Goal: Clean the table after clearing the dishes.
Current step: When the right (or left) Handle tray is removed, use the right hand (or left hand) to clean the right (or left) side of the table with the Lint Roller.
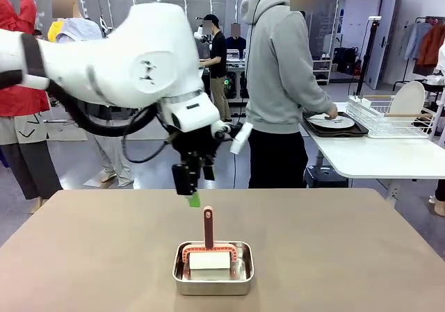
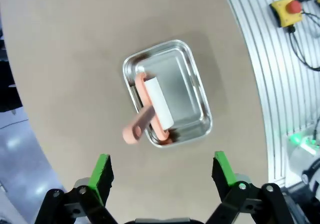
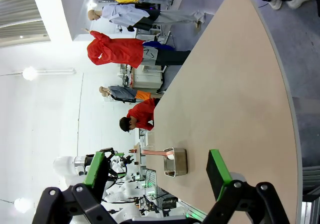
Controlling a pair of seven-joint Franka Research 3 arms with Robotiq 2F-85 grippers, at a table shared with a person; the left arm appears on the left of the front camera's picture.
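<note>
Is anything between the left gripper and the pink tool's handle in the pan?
Nothing visible. The left gripper hangs open above the table, near the pan. The handle of the pink tool sticks up out of the pan with open air around it, and the pan's rim sits lower than the handle's top.

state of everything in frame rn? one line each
left tool: open, above the pan, holding nothing
right tool: open, holding nothing
pan: upright on the table, roller inside
roller: head in pan, handle sticking up, ungripped
plate: on a dark tray on the white side table, person's hand at it
</note>
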